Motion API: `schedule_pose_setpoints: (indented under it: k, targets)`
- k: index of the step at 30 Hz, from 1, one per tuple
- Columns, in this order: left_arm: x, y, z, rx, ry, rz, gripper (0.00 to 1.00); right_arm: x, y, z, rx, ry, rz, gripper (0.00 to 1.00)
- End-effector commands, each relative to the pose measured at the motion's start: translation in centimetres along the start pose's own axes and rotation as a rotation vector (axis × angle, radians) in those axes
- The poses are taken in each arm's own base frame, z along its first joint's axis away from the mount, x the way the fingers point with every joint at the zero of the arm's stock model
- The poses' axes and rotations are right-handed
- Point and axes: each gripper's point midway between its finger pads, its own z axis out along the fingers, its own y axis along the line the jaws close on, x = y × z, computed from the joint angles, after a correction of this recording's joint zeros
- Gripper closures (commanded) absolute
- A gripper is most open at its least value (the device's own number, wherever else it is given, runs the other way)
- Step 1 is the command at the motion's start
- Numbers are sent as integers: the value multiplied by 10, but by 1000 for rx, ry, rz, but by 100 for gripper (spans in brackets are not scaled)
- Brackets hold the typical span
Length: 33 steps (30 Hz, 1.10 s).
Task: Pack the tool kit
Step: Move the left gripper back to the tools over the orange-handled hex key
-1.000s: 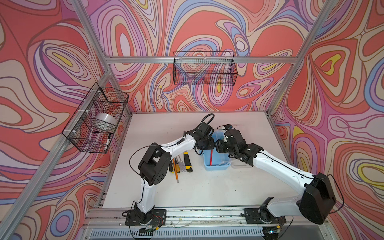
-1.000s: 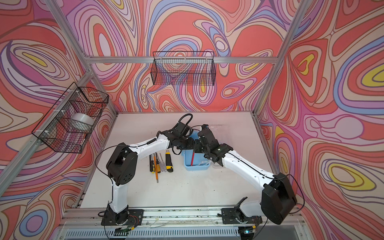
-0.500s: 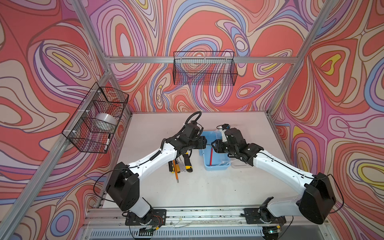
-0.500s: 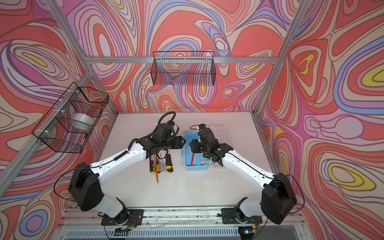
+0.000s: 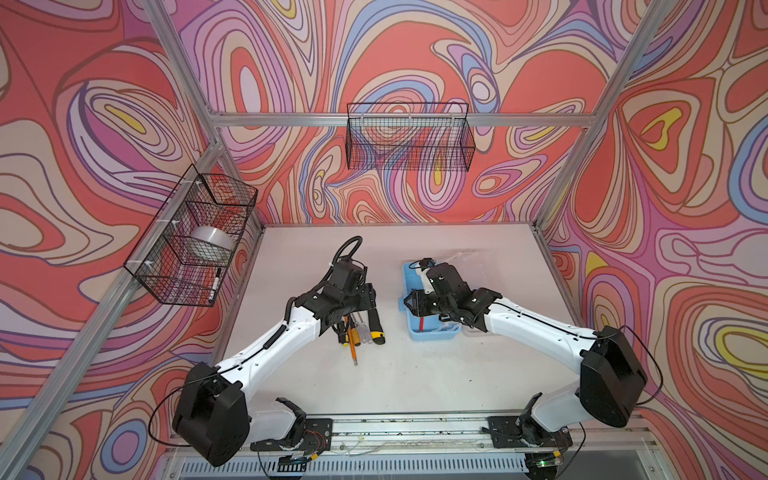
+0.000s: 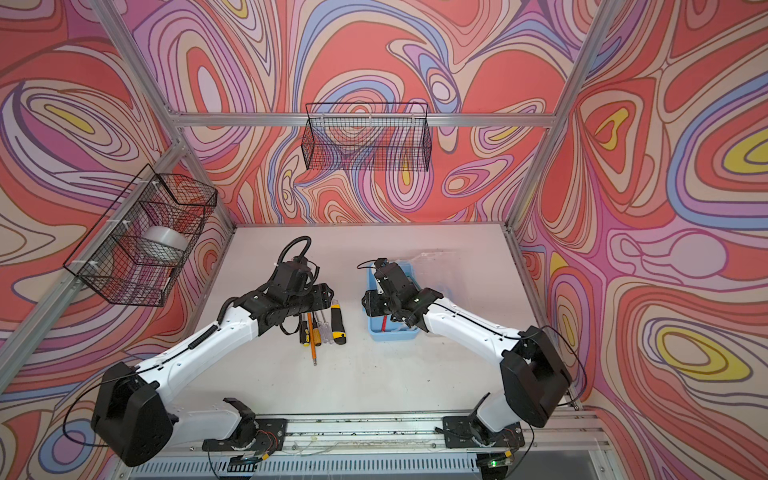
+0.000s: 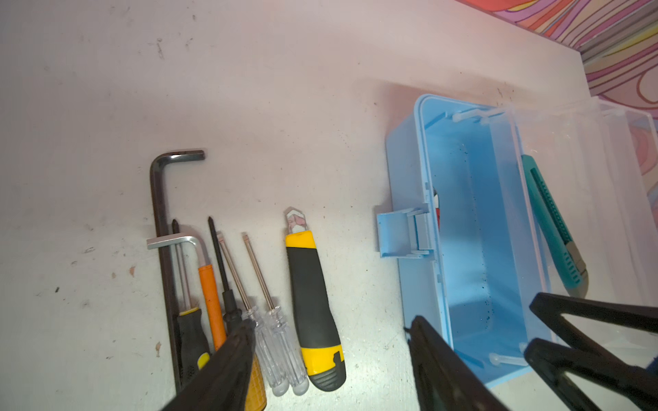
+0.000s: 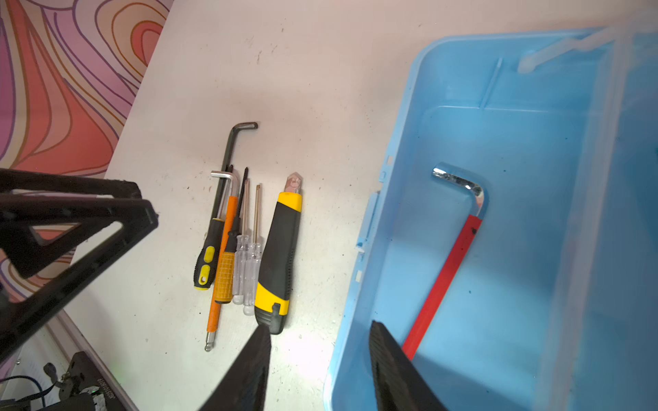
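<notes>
Left wrist view: my left gripper (image 7: 331,323) hangs over the row of loose tools with its jaws wide apart and nothing between them. Below it the yellow-and-black utility knife (image 7: 313,306) lies flat, blade toward the back wall; two clear-handled screwdrivers (image 7: 285,338), an orange-sleeved hex key (image 7: 210,288) and a long black hex key (image 7: 158,213) lie parallel beside it. In both top views this row sits just left of the light-blue box (image 5: 432,336), whose long axis also runs front to back; its latch (image 7: 398,235) faces the tools and its clear lid (image 7: 587,149) lies open on the far side. A teal utility knife (image 7: 555,227) shows at the lid, over or under it I cannot tell. Right wrist view: the right gripper (image 8: 318,331) has its jaws partly apart, straddling the box's latch-side wall, gripping nothing I can see. Inside lies a red-sleeved hex key (image 8: 445,281), lengthwise, its bent chrome end toward the back.
</notes>
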Motion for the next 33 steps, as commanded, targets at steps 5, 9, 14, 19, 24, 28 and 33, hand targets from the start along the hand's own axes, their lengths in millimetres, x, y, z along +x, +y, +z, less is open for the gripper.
schedule_pose_setpoints:
  k: [5, 9, 14, 19, 24, 28, 33]
  targets:
    - [23, 38, -3, -115, 44, -37, 38, -18, 19, -2, -46, -52, -13, 55]
    - [30, 53, -1, -165, 48, -42, 41, -13, 20, 6, -51, -24, -2, 55]
    - [40, 79, 8, -247, 72, -74, 54, -3, 18, 19, -48, 9, 17, 61]
    - [45, 100, 27, -258, 82, -107, 65, -2, 22, 28, -61, 25, 21, 62]
    - [42, 111, 43, -303, 111, -92, 78, 0, 23, 33, -61, 37, 25, 66]
    - [38, 107, 52, -287, 108, -92, 88, 2, 20, 33, -53, 38, 26, 66]
    - [36, 101, 59, -259, 119, -104, 91, 4, 18, 33, -45, 40, 29, 66]
